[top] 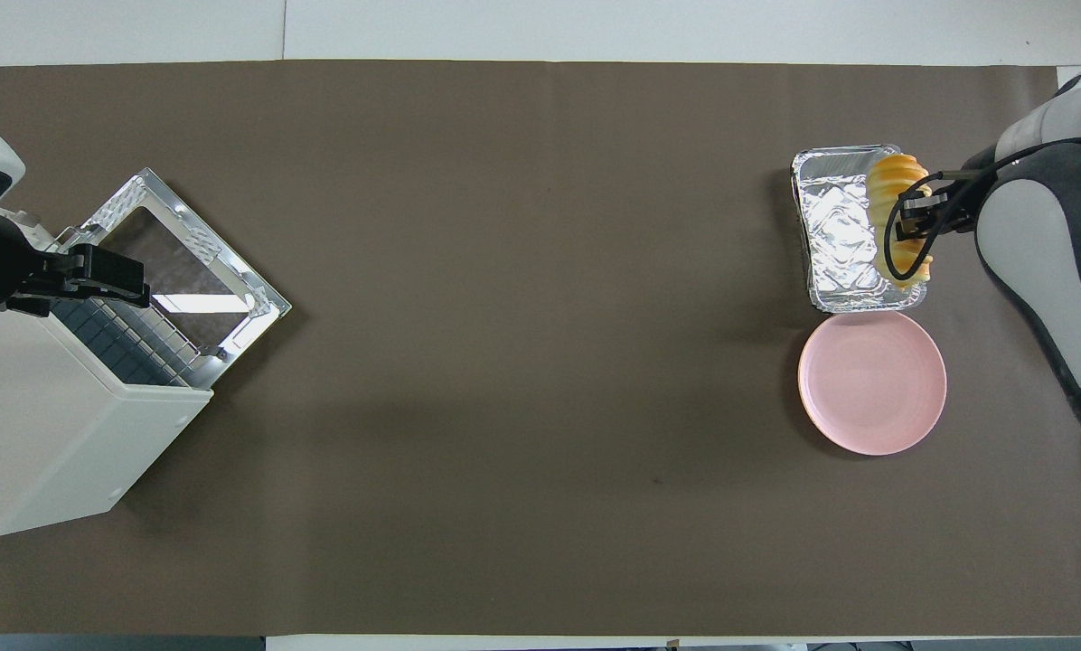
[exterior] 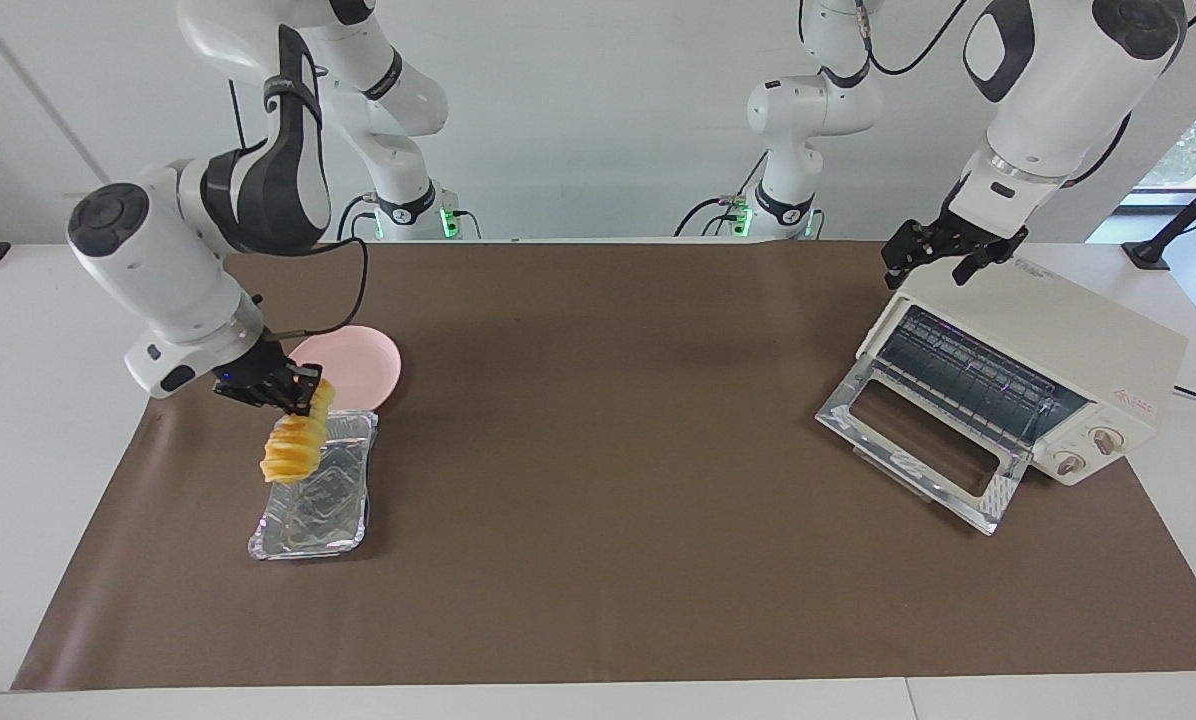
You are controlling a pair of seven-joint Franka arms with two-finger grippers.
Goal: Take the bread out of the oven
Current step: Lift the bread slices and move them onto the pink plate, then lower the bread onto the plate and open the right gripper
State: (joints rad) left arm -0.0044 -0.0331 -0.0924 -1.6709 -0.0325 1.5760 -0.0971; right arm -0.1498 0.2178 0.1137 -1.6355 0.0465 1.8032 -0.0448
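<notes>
My right gripper (exterior: 303, 393) is shut on the middle of the yellow-orange ridged bread (exterior: 292, 450). The bread hangs tilted over the edge of the crinkled foil tray (exterior: 313, 510). In the overhead view the right gripper (top: 913, 217) holds the bread (top: 893, 176) over the tray (top: 834, 235). The cream-white oven (exterior: 1078, 330) stands at the left arm's end of the table with its glass door (exterior: 918, 450) folded down. Its dark wire rack shows nothing on it. My left gripper (exterior: 943, 262) is open and empty over the oven's top front edge, also seen from overhead (top: 111, 271).
An empty pink plate (exterior: 358, 365) lies beside the foil tray, nearer to the robots (top: 870, 384). A brown mat (exterior: 598, 480) covers the table. The oven (top: 61, 434) and its open door (top: 179, 262) fill the corner at the left arm's end.
</notes>
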